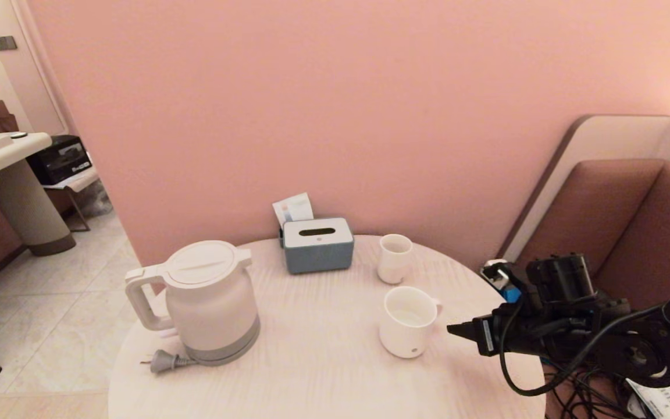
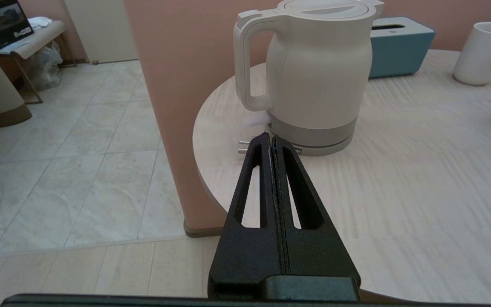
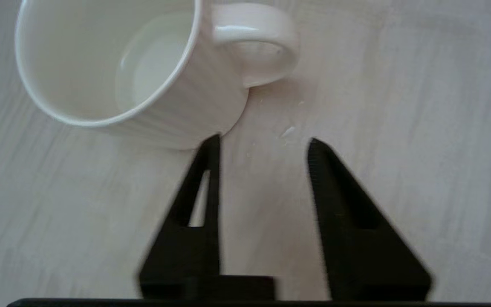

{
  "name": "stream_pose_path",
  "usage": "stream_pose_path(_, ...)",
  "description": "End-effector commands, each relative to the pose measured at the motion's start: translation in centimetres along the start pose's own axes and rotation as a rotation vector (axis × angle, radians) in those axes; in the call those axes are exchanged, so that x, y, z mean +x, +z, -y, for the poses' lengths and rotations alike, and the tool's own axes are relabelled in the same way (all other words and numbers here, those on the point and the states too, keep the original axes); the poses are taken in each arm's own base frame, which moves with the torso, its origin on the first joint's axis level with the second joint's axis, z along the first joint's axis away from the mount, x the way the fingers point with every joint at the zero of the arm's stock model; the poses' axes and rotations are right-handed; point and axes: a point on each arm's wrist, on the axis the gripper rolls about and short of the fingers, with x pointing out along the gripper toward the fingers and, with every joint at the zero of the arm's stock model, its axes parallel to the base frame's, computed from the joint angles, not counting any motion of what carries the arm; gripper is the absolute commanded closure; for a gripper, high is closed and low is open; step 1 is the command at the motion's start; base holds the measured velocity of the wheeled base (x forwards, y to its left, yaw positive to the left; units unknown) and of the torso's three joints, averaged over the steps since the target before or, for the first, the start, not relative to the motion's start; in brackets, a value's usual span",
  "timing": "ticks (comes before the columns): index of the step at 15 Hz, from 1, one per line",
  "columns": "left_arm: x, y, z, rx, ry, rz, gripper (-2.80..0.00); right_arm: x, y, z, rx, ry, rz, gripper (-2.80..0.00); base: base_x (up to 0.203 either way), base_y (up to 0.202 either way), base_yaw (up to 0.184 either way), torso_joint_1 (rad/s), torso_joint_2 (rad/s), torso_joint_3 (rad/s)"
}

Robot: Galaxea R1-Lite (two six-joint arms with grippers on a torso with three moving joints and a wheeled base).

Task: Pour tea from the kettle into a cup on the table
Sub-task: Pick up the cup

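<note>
The right pincer point(image 3: 262, 145) hung low over the right side of the tabletop point(image 1: 323, 361) with its two black fingers point(image 3: 335, 200) spread well apart, holding nothing; the tip of one finger lay just beside the base of the cup point(image 3: 117, 72), and whether it touched could not be told. The cup point(image 1: 408, 320) stood upright right of centre, its handle turned toward the far right, with a shallow pool of pale tea point(image 3: 154, 70) in the bottom. The left pincer point(image 2: 272, 140) hovered off the near left edge of the tabletop point(image 2: 420, 170), its fingers pressed flat together on nothing, pointing at the grey bottom band of the kettle point(image 2: 313, 72). The kettle point(image 1: 210, 302) sat upright on the left, lid shut, handle facing left, with a grey plug point(image 1: 163, 362) lying at its near side. A grey-and-white tissue box point(image 1: 317, 244) stood at the far edge, and a smaller handleless cup point(image 1: 395, 258) stood to its right, beyond the cup.
</note>
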Motion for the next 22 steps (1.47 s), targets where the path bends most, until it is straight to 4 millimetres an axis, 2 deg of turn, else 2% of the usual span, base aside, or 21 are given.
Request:
stream_pose_path(1, 0.0, 0.0, 0.0, 0.000, 0.000, -0.001, 0.00, 0.3, 0.1, 0.1, 0.001, 0.003, -0.002, -2.80, 0.000, 0.000, 0.000, 0.000, 0.00, 0.000)
stream_pose_path(6, 0.0, 0.0, 0.0, 0.000, 0.000, -0.001, 0.00, 1.7, -0.1, 0.7, 0.008, -0.067, -0.024, -2.80, 0.000, 0.000, 0.000, 0.000, 0.00, 0.000)
stream_pose_path(10, 0.0, 0.0, 0.0, 0.000, 0.000, -0.001, 0.00, 1.6, 0.1, 1.0, 0.001, -0.114, 0.027, -2.80, 0.000, 0.000, 0.000, 0.000, 0.00, 0.000)
stream_pose_path(12, 0.0, 0.0, 0.0, 0.000, 0.000, -0.001, 0.00, 1.5, -0.3, 0.9, -0.008, -0.110, 0.073, -2.80, 0.000, 0.000, 0.000, 0.000, 0.00, 0.000)
stream_pose_path(15, 0.0, 0.0, 0.0, 0.000, 0.000, -0.001, 0.00, 2.5, -0.8, 1.2, -0.028, -0.107, 0.144, -2.80, 0.000, 0.000, 0.000, 0.000, 0.00, 0.000)
stream_pose_path(22, 0.0, 0.0, 0.0, 0.000, 0.000, -0.001, 0.00, 3.0, -1.5, 1.4, -0.020, -0.107, 0.118, -2.80, 0.000, 0.000, 0.000, 0.000, 0.00, 0.000)
